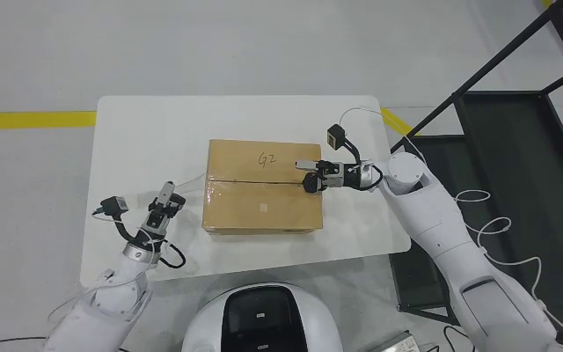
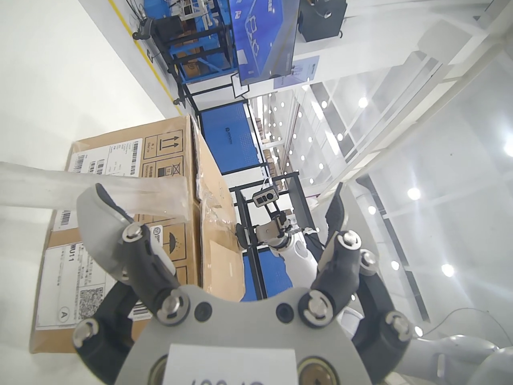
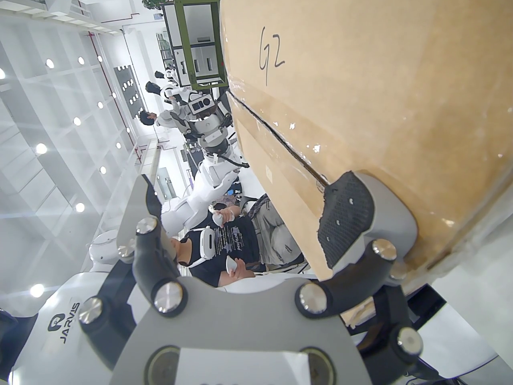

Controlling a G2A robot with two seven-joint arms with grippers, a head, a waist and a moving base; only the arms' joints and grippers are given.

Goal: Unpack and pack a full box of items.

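A closed brown cardboard box (image 1: 263, 186) stands in the middle of the white table (image 1: 132, 132), its top flaps meeting in a taped seam (image 1: 264, 181). The box (image 3: 360, 82) has handwriting on its lid. My right gripper (image 1: 306, 173) is open at the box's right end, by the seam; one finger (image 3: 348, 218) rests on the lid, the other (image 3: 140, 210) hangs in air. My left gripper (image 1: 167, 201) is open beside the box's left side, apart from it. The labelled box side (image 2: 120, 210) faces it, and a strip of clear tape (image 2: 92, 196) shows near its finger (image 2: 100, 218).
A dark metal rack (image 1: 493, 150) stands right of the table. Bare tabletop lies behind, left of and in front of the box. A yellow floor line (image 1: 44, 119) runs to the left.
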